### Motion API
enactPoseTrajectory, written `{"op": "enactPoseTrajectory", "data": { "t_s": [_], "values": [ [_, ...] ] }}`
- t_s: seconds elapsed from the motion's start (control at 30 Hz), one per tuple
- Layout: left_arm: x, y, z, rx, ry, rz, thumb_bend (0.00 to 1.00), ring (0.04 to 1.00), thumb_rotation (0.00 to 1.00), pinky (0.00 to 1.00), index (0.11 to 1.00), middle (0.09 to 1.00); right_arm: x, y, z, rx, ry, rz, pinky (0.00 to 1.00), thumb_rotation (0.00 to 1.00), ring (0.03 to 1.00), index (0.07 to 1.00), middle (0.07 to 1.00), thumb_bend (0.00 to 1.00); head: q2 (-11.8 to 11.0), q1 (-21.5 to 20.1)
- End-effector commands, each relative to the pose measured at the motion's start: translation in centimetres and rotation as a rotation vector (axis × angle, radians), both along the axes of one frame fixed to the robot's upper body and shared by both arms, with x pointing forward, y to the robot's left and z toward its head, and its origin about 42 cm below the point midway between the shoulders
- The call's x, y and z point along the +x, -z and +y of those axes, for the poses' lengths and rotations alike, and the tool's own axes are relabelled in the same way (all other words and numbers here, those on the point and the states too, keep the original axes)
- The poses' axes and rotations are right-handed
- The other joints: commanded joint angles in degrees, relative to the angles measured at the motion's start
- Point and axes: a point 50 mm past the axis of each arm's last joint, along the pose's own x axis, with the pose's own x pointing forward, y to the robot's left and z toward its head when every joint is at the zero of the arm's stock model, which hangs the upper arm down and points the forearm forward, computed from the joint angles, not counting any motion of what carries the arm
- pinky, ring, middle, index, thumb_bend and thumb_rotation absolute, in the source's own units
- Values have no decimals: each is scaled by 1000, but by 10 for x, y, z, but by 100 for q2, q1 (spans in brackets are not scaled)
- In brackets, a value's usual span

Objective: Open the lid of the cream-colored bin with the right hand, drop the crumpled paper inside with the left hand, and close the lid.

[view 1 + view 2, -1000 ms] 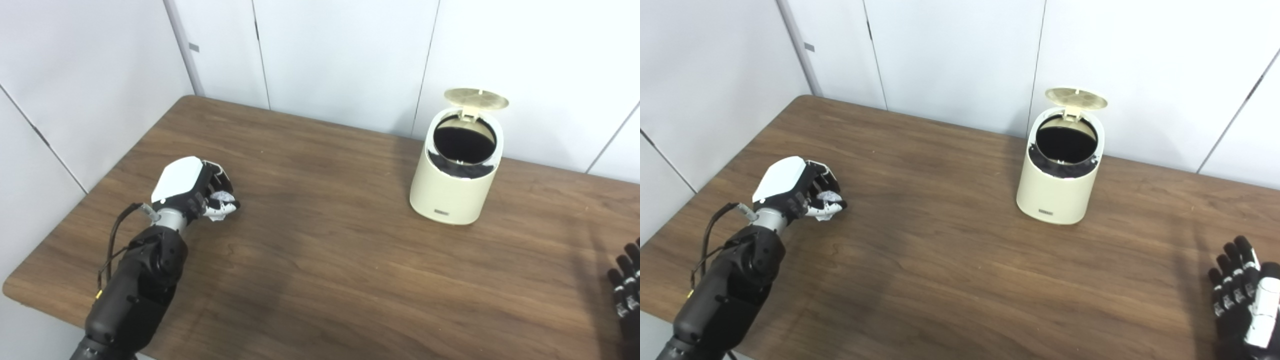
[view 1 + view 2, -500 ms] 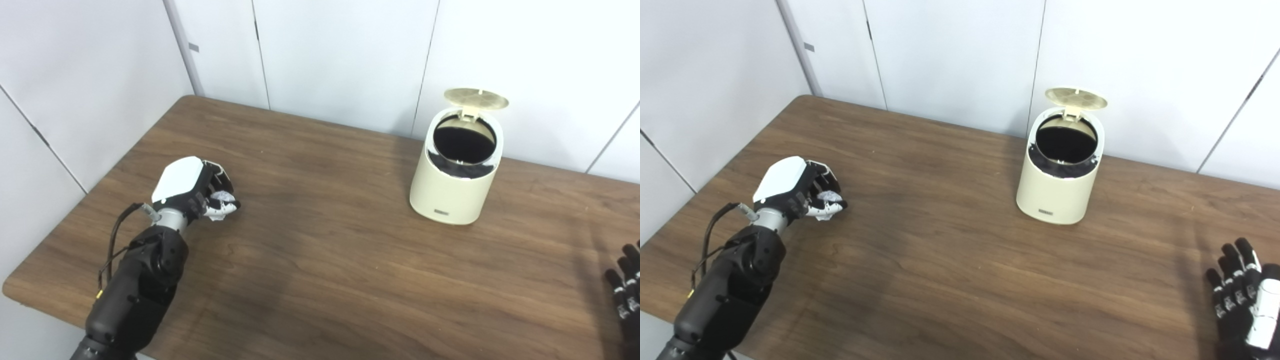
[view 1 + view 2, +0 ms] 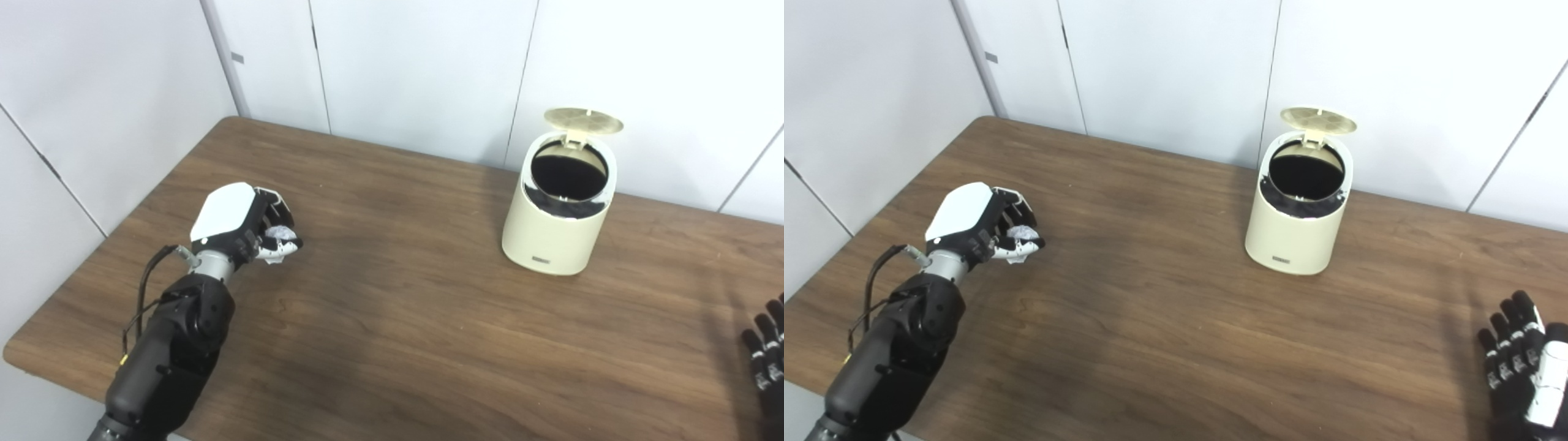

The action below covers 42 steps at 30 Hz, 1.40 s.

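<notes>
- Crumpled paper (image 3: 1020,236) is held inside the left hand (image 3: 979,222), the dark fingers (image 3: 277,214) being curled around the white wad so that only part of it is seen past the fingertips.
- The white back of the left hand is turned upward, and the hand is seen over the near left part of the wooden table (image 3: 398,318); whether it is lifted clear of the surface cannot be told for certain.
- A dark forearm (image 3: 894,349) with a thin cable looped beside the wrist is seen leading from the bottom left corner up to that hand.
- The cream-colored bin (image 3: 560,214) is stood well apart from the left hand, far off on its thumb side and further from the robot, near the table's back edge.
- The lid (image 3: 583,120) is tipped up at the back of the bin, and the dark round opening (image 3: 1304,176) is left exposed.
- A small label is carried low on the bin's front wall.
- The right hand (image 3: 1522,361) is seen at the bottom right corner, well apart from the bin and on the robot's side of it; its dark fingers are spread and stretched out, and nothing is held in it.
- White wall panels (image 3: 416,67) are seen behind the table.
</notes>
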Motion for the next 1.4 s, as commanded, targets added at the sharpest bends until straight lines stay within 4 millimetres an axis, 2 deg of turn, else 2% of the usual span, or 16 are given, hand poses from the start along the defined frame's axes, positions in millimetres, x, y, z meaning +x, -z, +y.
{"op": "enactPoseTrajectory", "data": {
  "t_s": [0.0,0.37,0.6,0.7,0.8,0.97,1.13,1.37],
  "values": [
    [4,-26,-4,45,37,-123,476,434,0,347,478,497,4,-14,0,-3,-9,-75,1000,1000,998,952,986,473,9,3],
    [2,-44,-16,71,72,-179,475,419,0,339,497,474,3,-7,-1,-16,-6,-62,1000,1000,1000,957,989,489,-31,-70],
    [3,-57,-33,92,130,-225,471,385,0,363,530,444,4,-5,3,-9,-5,-57,1000,1000,1000,959,992,473,-119,-310],
    [4,-61,-45,87,148,-234,468,370,0,331,520,442,5,-2,3,-10,-5,-59,1000,1000,1000,964,995,474,-163,-423],
    [6,-65,-57,69,161,-244,467,381,0,295,520,458,6,4,3,-9,-8,-70,1000,1000,1000,972,1000,471,-207,-541],
    [12,-67,-70,36,180,-259,473,421,0,322,486,513,7,12,4,-22,-20,-78,1000,1000,1000,977,1000,482,-275,-760],
    [21,-71,-88,2,198,-268,470,432,0,303,484,545,8,18,7,-40,-32,-83,1000,1000,999,977,995,500,-383,-1091],
    [31,-73,-104,-2,266,-289,472,429,0,315,479,534,7,22,13,-27,-27,-81,990,1000,990,972,986,508,-476,-1336]
  ]
}}
